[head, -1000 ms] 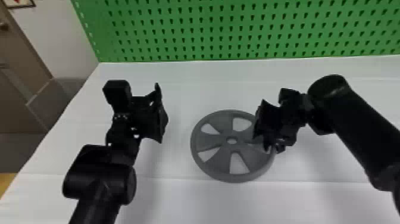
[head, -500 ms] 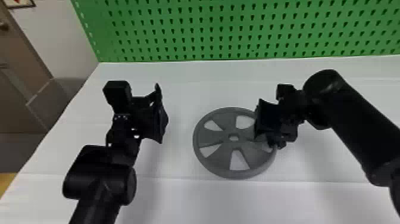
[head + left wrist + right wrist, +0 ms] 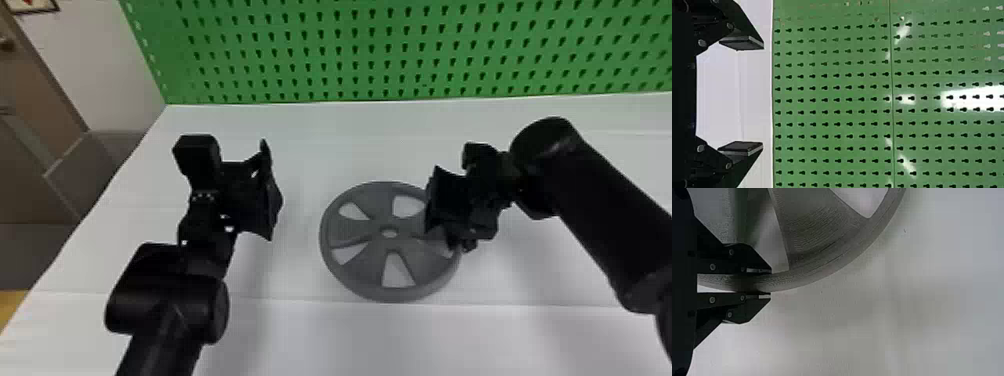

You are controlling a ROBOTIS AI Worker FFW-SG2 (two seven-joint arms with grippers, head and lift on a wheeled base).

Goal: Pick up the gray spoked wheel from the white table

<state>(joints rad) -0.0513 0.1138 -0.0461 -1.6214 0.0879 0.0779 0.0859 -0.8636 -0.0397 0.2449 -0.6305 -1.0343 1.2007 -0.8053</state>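
We see the white table (image 3: pixel 320 340) spread beneath both arms, its far left corner and its slanting left edge exposed. We note the green pegboard (image 3: pixel 400 50) upright along the table's far edge, pierced by rows of dark keyhole slots. Beyond the left edge we find a brown door (image 3: pixel 30 100). The right arm (image 3: pixel 600 210) reaches in from the right side; the left arm (image 3: pixel 165 295) rises from the near side, closer to the left edge.

We locate the gray spoked wheel (image 3: pixel 377 200) between the two grippers, lying roughly level over the table, well in from the far and left edges; we cannot tell whether its underside touches the tabletop. The right gripper (image 3: pixel 442 215) is at the wheel's right side. In the right wrist view, we observe the fingers (image 3: pixel 750 262) pinching the wheel's rim, one on each side of it. The left gripper (image 3: pixel 267 195) hangs over the left part of the table, apart from the wheel; in the left wrist view its fingers (image 3: pixel 742 42) stand widely spread. Smallest, we record a framed picture (image 3: pixel 37 5) on the wall, beyond the far left corner.
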